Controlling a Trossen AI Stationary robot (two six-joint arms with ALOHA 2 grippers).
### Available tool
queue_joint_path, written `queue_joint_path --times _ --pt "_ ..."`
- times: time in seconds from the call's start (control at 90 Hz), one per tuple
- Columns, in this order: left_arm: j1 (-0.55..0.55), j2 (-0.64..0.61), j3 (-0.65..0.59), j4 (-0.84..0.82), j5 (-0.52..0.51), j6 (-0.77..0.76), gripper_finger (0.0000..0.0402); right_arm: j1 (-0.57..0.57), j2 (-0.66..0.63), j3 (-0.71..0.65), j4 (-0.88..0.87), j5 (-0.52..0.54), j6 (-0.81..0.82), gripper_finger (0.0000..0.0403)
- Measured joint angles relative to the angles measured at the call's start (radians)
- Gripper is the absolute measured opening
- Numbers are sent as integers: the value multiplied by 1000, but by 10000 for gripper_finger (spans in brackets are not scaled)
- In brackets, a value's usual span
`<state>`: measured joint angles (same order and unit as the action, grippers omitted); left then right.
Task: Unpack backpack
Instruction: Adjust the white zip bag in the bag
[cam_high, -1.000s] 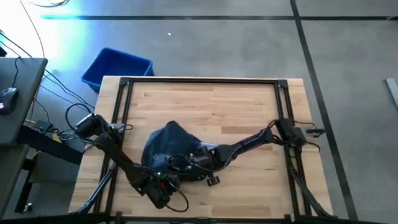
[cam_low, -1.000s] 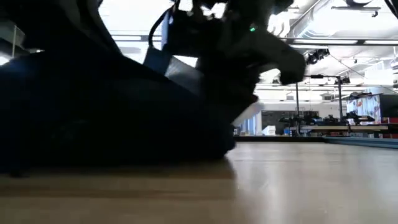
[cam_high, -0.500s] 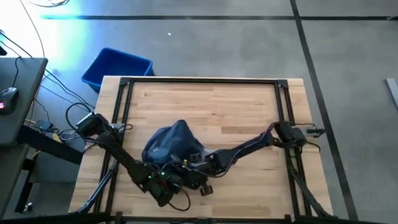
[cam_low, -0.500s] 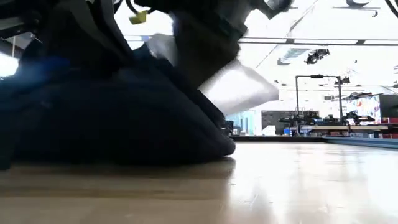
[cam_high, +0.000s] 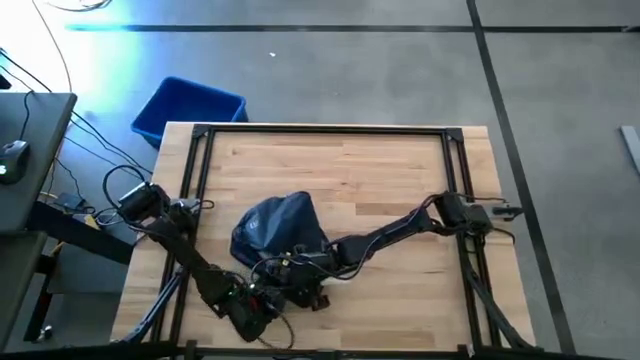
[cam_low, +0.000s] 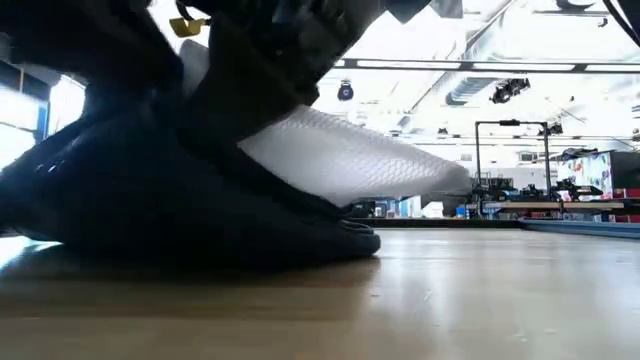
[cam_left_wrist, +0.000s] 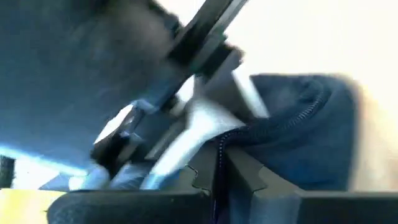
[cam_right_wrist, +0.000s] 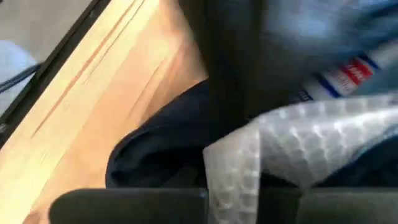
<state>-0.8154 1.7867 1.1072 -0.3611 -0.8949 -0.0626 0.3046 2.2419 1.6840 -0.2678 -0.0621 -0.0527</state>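
Pale wood of the desk (cam_high: 370, 170) fills the middle of the high view, with a blue bin (cam_high: 190, 108) on the floor off its upper left corner. The left jaws are nearly closed, pinching the zippered rim (cam_left_wrist: 280, 121) of the backpack (cam_high: 272, 226) and holding its mouth up. The right jaws meet them at the lower centre of the high view, clamped on a fold of a white bubble-wrap pouch (cam_low: 350, 160). In the low view, the pouch pokes out of the bag's opening toward the right.

I judge that I'm mid-extraction of an item. Next I need to draw the pouch fully clear while the left arm anchors the rim, then set it on bare wood.

The backpack is soft, dark navy and slumped, sitting left of centre in the high view.
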Motion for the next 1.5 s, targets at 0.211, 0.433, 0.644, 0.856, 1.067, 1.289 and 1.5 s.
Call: queue_joint_path --times 0.211,0.433,0.644,0.856,1.067,1.289,1.5 --pt "-100 -19 0 0 -86 -95 0 -24 19 2 114 11 26 0" --pt "-126 -19 1 0 -143 -152 0 -31 25 3 156 -3 -18 40" --pt "-127 -19 2 -2 -162 -151 0 -30 15 38 74 -17 -121 133" --pt "-146 -20 3 -5 -152 -173 0 -9 -5 183 -216 -6 -251 210" --pt "-170 -20 4 11 -56 -237 0 11 -11 337 -545 -17 -337 232" --pt "-222 -17 4 17 35 -268 0 -45 -15 335 -752 114 -357 209" --pt "-296 -2 4 -76 105 -401 0 -25 -12 167 -678 114 -414 181"
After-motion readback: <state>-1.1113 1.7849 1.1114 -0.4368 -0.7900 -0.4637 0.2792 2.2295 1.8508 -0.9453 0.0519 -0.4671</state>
